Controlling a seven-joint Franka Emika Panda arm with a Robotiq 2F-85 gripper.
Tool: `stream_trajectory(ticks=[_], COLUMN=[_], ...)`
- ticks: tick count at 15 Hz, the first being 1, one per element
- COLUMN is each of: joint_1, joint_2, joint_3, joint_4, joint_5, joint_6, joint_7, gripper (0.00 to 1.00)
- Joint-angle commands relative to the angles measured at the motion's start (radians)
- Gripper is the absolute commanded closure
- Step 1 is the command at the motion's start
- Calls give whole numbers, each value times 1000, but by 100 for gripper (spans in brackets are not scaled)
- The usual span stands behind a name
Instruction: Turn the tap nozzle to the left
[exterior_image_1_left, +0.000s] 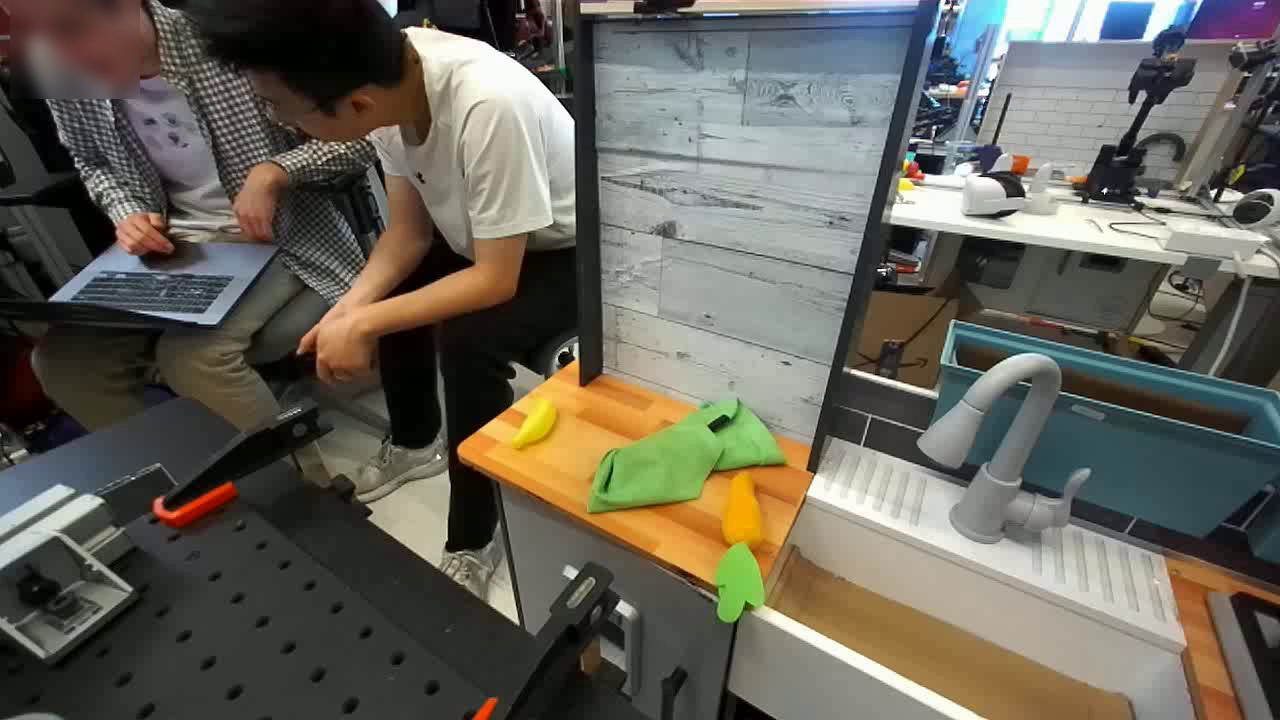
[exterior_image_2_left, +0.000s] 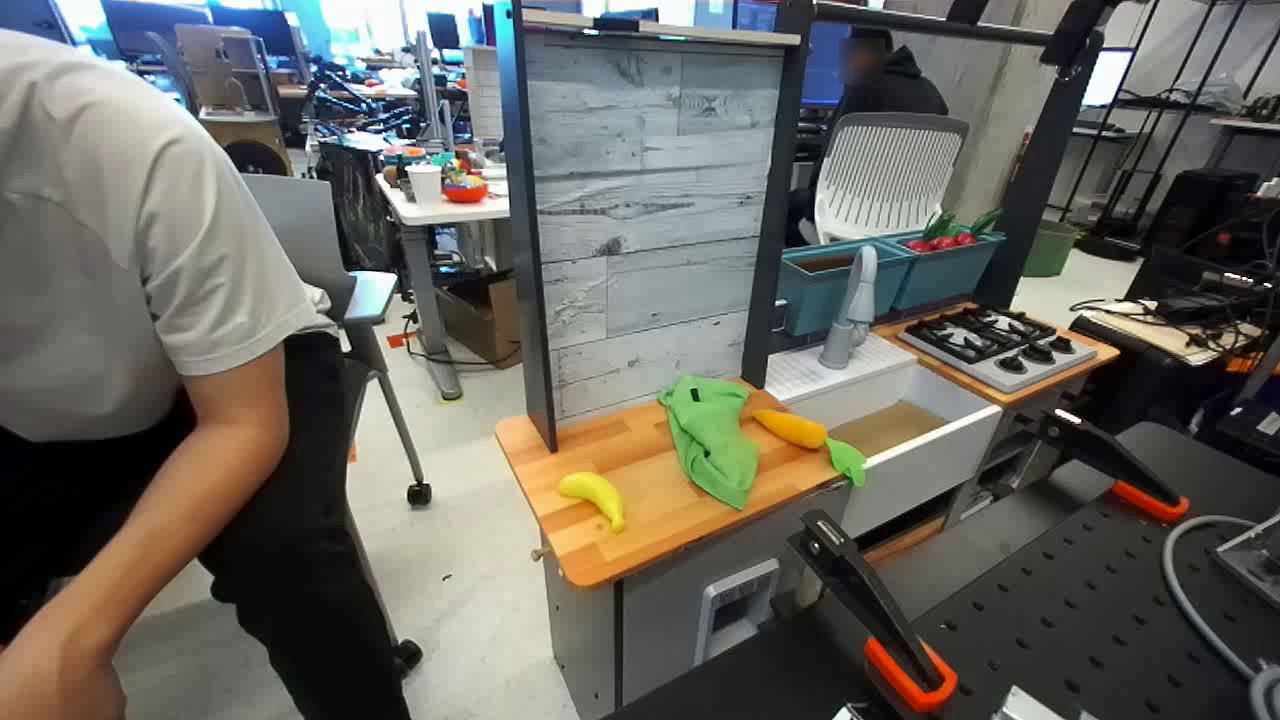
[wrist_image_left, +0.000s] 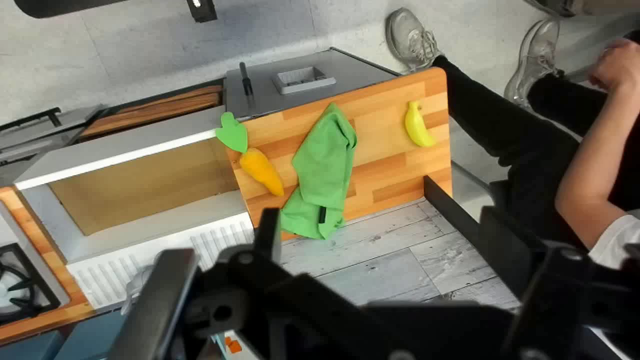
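Away from tool (wrist_image_left: 384, 232), tap nozzle (exterior_image_1_left: 1030, 425)

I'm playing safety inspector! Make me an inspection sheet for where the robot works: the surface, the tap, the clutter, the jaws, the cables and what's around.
Surface: wooden counter, with a white sink next to it.
Job's things: tap spout, grey and arched, its end bent down toward picture left in an exterior view.
Clutter: yellow banana, green cloth and orange carrot on the counter; the carrot's leaf pokes past the edge.
Jaws: open in the wrist view; nothing seen held.
Cables: grey cable on the black table.
Surroundings: person in a white shirt beside the counter; another person has a laptop.
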Motion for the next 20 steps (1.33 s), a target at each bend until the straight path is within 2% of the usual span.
stream_trajectory(ticks=[1,10,15,20], joint_1=[-15,-15,-25,-45], joint_2=[0,0,108,289], joint_3=[14,14,30,19], joint_4=[2,3,-16,19], joint_5=[5,5,0,4], joint_6=[-3,-3,165,332], joint_7=[-3,-3,70,99], gripper=[0,0,0,0])
